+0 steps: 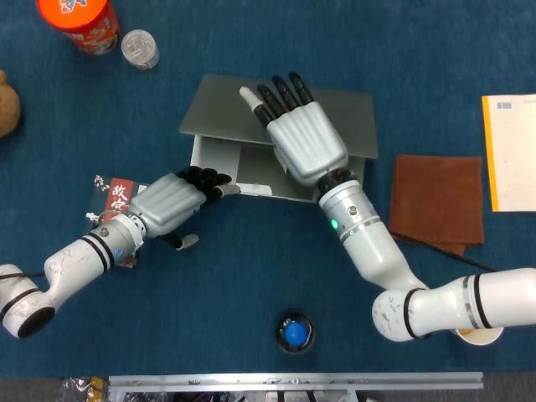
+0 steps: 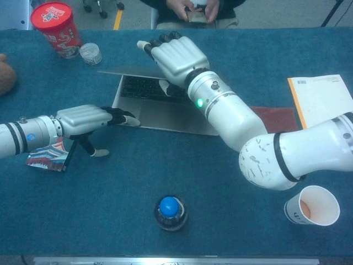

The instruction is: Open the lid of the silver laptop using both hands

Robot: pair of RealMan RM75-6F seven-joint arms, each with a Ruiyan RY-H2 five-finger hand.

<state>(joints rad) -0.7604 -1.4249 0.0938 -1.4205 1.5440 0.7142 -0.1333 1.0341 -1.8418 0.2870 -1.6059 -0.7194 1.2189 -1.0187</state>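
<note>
The silver laptop's lid (image 1: pixel 222 113) is raised part way, and the chest view shows the keyboard (image 2: pixel 140 88) under it. My right hand (image 1: pixel 303 141) grips the lid's front edge, fingers spread over the top and the thumb beneath it in the chest view (image 2: pixel 176 55). My left hand (image 1: pixel 172 201) reaches in from the left. Its dark fingertips (image 2: pixel 126 118) rest on the front left corner of the laptop base (image 2: pixel 165 116). Its thumb points down to the table, holding nothing.
A red cup (image 1: pixel 79 21) and a small clear jar (image 1: pixel 140 48) stand at the back left. A printed packet (image 1: pixel 113 205) lies under my left wrist. A brown cloth (image 1: pixel 437 201) and yellow notebook (image 1: pixel 509 151) lie right. A blue-capped bottle (image 1: pixel 293 332) and paper cup (image 2: pixel 311 205) stand in front.
</note>
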